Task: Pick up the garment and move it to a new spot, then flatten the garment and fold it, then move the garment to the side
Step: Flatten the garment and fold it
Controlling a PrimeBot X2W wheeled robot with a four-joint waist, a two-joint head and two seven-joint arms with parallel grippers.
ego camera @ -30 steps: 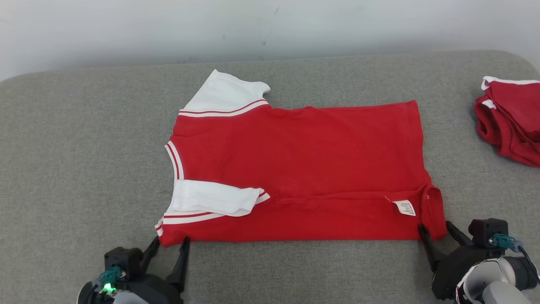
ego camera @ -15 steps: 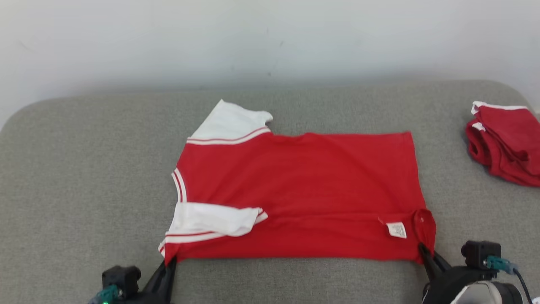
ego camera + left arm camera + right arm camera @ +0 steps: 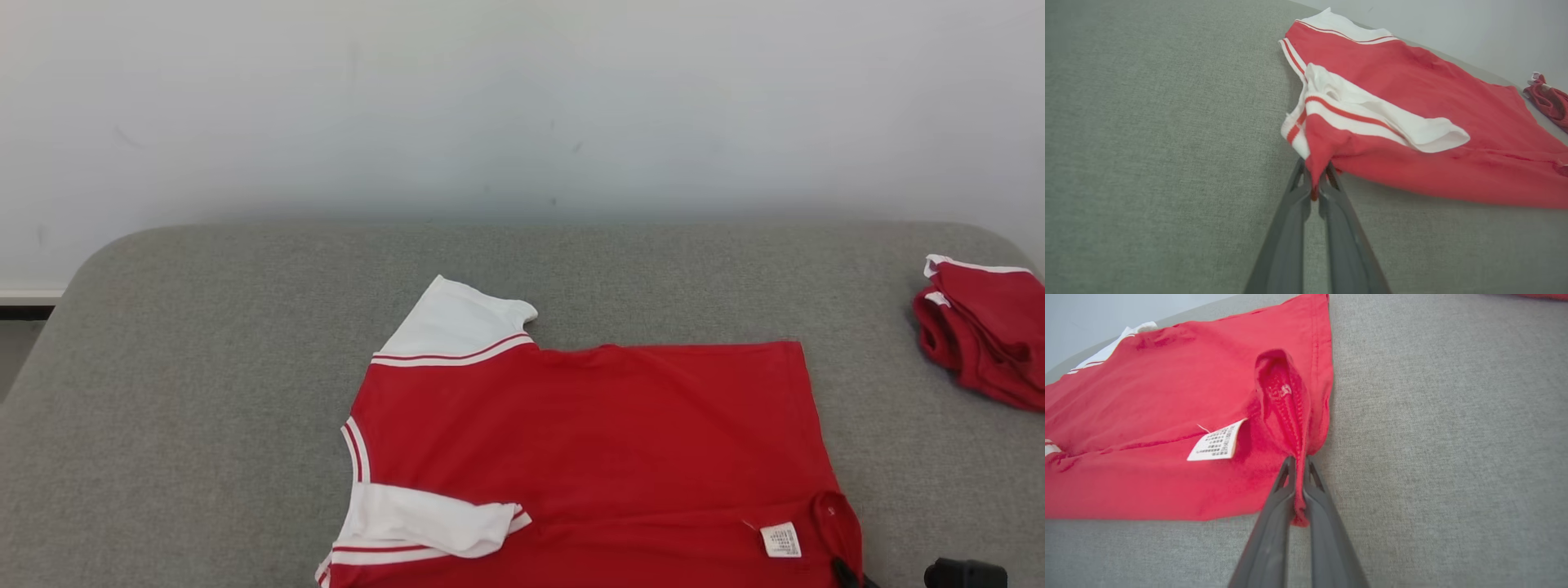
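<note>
Garment: red shirt point(image 3: 588, 441) with white sleeves and red-and-white striped trim. It lies spread across the middle of the desk point(image 3: 204, 367), neck end to the left and hem to the right. The near sleeve point(image 3: 416, 523) is folded onto the body.
Label: white care tag point(image 3: 1218, 442) near the near hem corner, with rows of fine dark print too small to read.
Left tool: point(image 3: 1314, 185) fingers pinched together on the near shoulder corner, by the striped band.
Right tool: point(image 3: 1298, 467) fingers closed tight on the near hem corner, just beside the label, with the cloth bunched into a ridge.
Edges: the desk's far edge runs along a pale wall point(image 3: 522, 106), and its far left corner is rounded.
Open room: bare grey cloth to the garment's left, behind it, and beside the hem.
Pile of red clothes: point(image 3: 984, 343) lies at the desk's right edge, well apart from the garment.
</note>
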